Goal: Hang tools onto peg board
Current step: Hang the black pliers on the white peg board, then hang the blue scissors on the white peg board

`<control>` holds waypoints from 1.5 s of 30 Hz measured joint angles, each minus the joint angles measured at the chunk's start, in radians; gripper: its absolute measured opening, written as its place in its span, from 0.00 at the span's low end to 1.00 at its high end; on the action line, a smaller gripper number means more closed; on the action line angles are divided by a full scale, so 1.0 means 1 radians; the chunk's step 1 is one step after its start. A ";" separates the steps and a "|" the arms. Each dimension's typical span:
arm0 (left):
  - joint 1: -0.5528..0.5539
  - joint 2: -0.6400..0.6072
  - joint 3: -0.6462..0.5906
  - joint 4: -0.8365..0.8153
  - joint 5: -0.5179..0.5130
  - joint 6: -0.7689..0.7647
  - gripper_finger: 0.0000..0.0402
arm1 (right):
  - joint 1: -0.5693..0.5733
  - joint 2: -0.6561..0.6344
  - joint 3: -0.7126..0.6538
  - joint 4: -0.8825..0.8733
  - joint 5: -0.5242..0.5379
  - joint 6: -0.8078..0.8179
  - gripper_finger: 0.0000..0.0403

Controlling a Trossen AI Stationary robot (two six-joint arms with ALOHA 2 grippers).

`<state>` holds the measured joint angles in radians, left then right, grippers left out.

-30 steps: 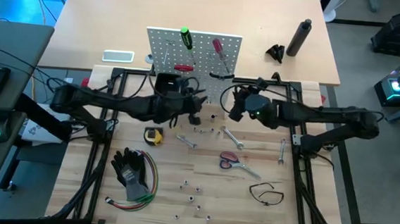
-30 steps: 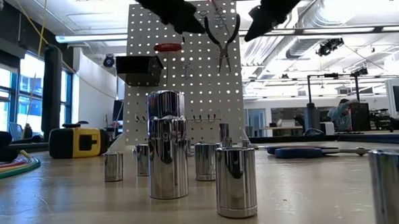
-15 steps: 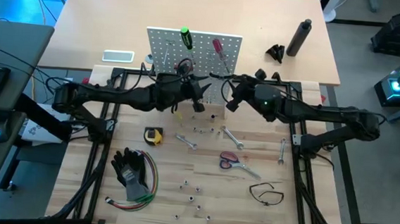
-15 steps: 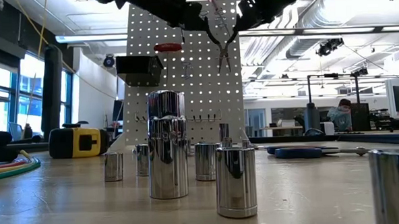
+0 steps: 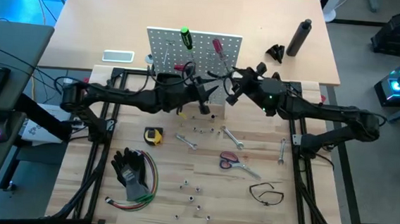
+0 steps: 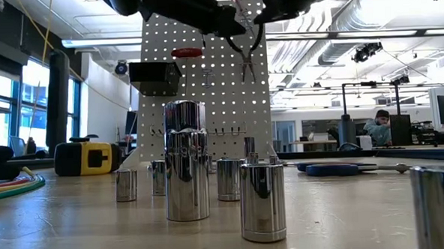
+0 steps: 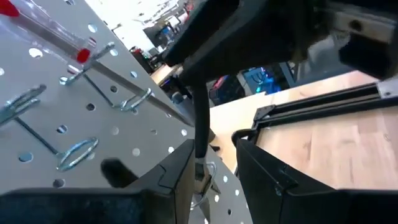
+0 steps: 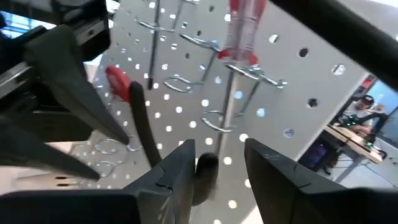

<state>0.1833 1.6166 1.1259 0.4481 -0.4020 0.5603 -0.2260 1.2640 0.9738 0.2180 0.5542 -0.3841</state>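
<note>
The white peg board (image 5: 163,49) stands upright at the far middle, with a black bin (image 6: 154,75) on its front. Black-handled pliers (image 6: 247,52) hang on it, jaws down and handles spread upward. A green screwdriver (image 5: 186,37), a red screwdriver (image 5: 217,46) and a red-handled tool (image 6: 186,52) also hang there. My left gripper (image 7: 214,168) and right gripper (image 8: 219,168) are both open, close in front of the board (image 5: 217,93). Each has its fingers on either side of one pliers handle. My left gripper has one thin black pliers handle (image 7: 200,134) between its open fingers, close to one finger (image 7: 181,177); I cannot tell whether it touches. My right gripper has the rounded end of the other handle (image 8: 206,169) beside one finger (image 8: 180,171); I cannot tell whether it touches.
On the wooden top lie a yellow tape measure (image 5: 154,135), red-handled scissors (image 5: 229,160), silver wrenches (image 5: 232,137) (image 5: 282,152), a thin black loop (image 5: 266,193), several chrome sockets (image 6: 186,160), and black gloves with coloured wires (image 5: 132,171). A dark bottle (image 5: 299,38) stands far right.
Both grippers have gone toward the table's far edge, up to the peg board, and have drawn closer to each other at the pliers. The pliers have stayed on the board.
</note>
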 joint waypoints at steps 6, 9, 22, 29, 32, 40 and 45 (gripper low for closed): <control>-0.007 0.004 0.000 0.044 -0.004 0.036 0.25 | -0.010 0.000 0.001 0.027 0.022 -0.064 0.33; -0.029 -0.021 0.000 -0.011 -0.021 0.039 0.25 | 0.007 -0.017 0.001 0.020 0.053 -0.101 0.33; -0.133 -0.107 0.000 -0.424 -0.104 -0.050 0.24 | 0.129 -0.116 0.002 -0.490 0.053 0.188 0.33; -0.181 -0.079 -0.001 -0.675 0.148 -0.216 0.24 | 0.211 -0.086 -0.057 -0.761 -0.317 0.474 0.33; -0.199 -0.042 -0.001 -0.684 0.198 -0.268 0.24 | 0.265 -0.058 -0.139 -0.710 -0.399 0.540 0.33; -0.260 0.142 -0.001 -0.574 0.218 -0.309 0.24 | 0.416 0.075 -0.315 -0.435 -0.503 0.627 0.33; -0.288 0.272 -0.001 -0.444 0.218 -0.331 0.24 | 0.490 0.186 -0.322 -0.336 -0.453 0.628 0.33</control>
<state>-0.1049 1.8883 1.1250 0.0038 -0.1841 0.2290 0.2641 1.4498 0.6514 -0.1179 0.1010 0.2438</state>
